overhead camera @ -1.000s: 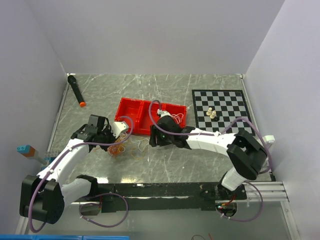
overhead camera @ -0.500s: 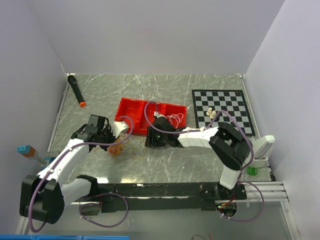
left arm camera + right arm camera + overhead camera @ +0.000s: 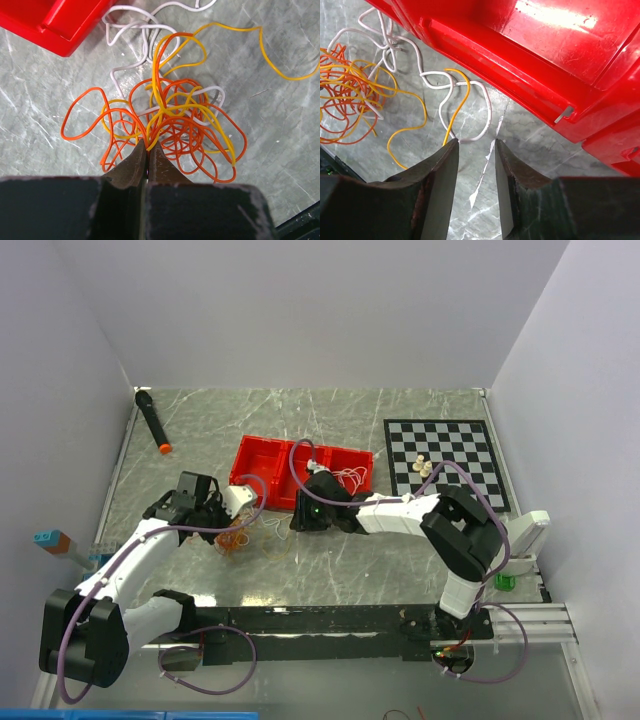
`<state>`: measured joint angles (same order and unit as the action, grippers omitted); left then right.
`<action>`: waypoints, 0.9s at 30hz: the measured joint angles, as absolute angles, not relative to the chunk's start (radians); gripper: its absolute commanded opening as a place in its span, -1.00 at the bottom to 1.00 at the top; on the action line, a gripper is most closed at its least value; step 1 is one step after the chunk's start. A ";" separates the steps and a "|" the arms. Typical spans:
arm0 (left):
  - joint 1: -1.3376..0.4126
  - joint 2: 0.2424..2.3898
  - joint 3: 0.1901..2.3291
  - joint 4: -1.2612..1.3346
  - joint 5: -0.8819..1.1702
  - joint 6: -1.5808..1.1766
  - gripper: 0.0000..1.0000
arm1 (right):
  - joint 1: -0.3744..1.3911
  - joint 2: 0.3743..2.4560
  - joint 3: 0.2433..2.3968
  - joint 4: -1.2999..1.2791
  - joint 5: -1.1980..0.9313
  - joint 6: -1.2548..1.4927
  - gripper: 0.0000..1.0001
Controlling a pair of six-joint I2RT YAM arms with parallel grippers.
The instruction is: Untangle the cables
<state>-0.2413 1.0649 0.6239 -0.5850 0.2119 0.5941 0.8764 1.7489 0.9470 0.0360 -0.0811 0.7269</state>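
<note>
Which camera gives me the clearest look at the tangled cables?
Left wrist view: the cables dominate it, every orange, yellow and white strand distinct. The right wrist view has the tangle at its left edge, partly cut off; the top view shows only a small coloured smear.

Top view is bright and flat, with diffuse overhead light bouncing off the white walls (image 3: 300, 310). Shadows under the arms on the table (image 3: 400, 560) are soft and short, and the stone has a faint sheen. Resolution is low there, so the cables (image 3: 238, 538) barely resolve. In the left wrist view the strands are sharp; the left fingers (image 3: 125, 167) are underexposed and soft near the lens. The right wrist view has a blown-out glare patch on the red tray (image 3: 520, 75) floor, and the right fingers (image 3: 437, 190) are dark and slightly blurred.
</note>
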 measured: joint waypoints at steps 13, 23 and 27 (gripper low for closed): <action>-0.242 1.065 0.618 -0.585 0.210 0.601 -0.98 | 0.875 1.764 1.005 0.017 -0.073 0.724 -0.15; -0.242 1.065 0.612 -0.584 0.204 0.607 -0.98 | 0.863 1.799 1.029 0.013 -0.070 0.725 -0.43; -0.242 1.065 0.611 -0.584 0.204 0.609 -0.98 | 0.863 1.831 1.040 0.010 -0.068 0.727 -0.87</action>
